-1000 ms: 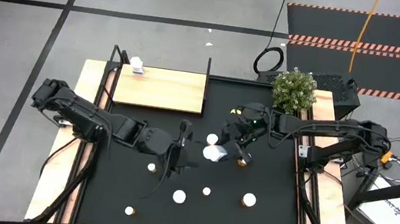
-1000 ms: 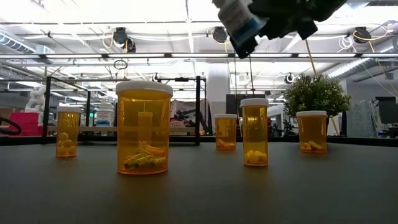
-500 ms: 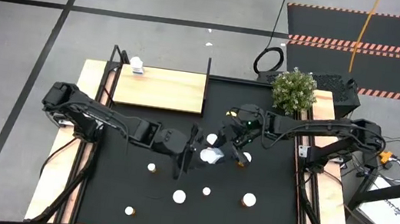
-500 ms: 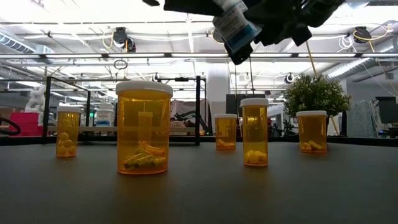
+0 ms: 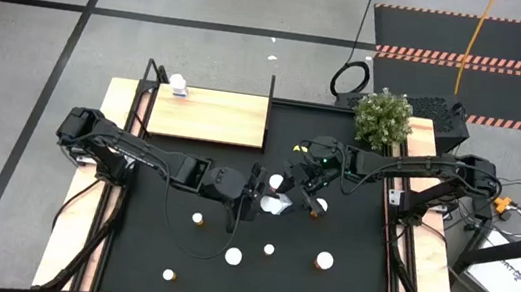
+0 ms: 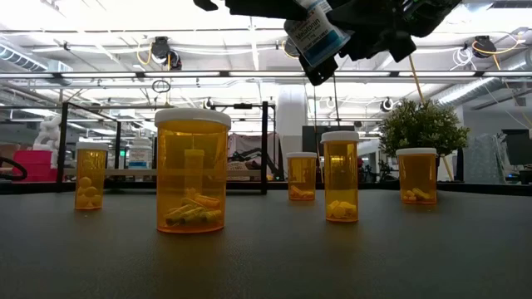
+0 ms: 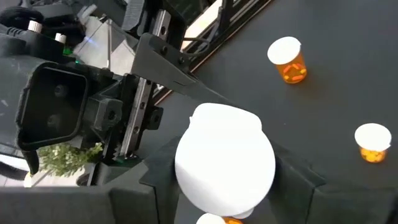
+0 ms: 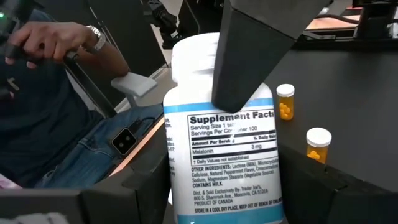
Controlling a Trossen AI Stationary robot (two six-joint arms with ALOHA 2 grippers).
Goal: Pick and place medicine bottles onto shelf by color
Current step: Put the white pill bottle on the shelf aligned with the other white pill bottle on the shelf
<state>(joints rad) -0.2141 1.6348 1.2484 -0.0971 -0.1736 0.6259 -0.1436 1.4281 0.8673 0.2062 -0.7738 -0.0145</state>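
A white medicine bottle [image 5: 276,205] with a printed label [image 8: 230,149] hangs high over the middle of the black mat, tilted, between both grippers. My right gripper [image 5: 295,191] is shut on it from the right. My left gripper [image 5: 258,194] has reached in from the left and is shut on it too. Several orange bottles with white caps [image 6: 192,170] [image 6: 340,176] stand upright on the mat. The light-wood shelf [image 5: 214,117] lies at the far left, and one white bottle [image 5: 178,83] stands on its far left corner. My left gripper pinches the white bottle's rounded end [image 7: 186,165] between its two fingers [image 7: 155,183], coming level from the table's left. One of its fingers [image 8: 261,56] lies over the bottle's upper part. The bottle is lifted clear of the mat. My right gripper pinches the bottle's labelled body [image 8: 180,155] between its two fingers [image 8: 146,190], coming from the table's right and slanting down. Its fingers lie across the body. The bottle is tilted and clear of the mat [image 6: 320,33].
A potted plant [image 5: 383,118] stands at the mat's far right corner. Orange bottles [image 5: 233,256] [image 5: 324,260] [image 5: 197,218] dot the near half of the mat; two more [image 5: 276,180] [image 5: 317,206] stand right under the grippers. A seated person [image 8: 56,93] shows beyond the table.
My left gripper has moved toward the table's right, up to the white bottle that my right gripper holds aloft, and now has its fingers on the bottle. The right gripper and the bottle have shifted a little toward the left.
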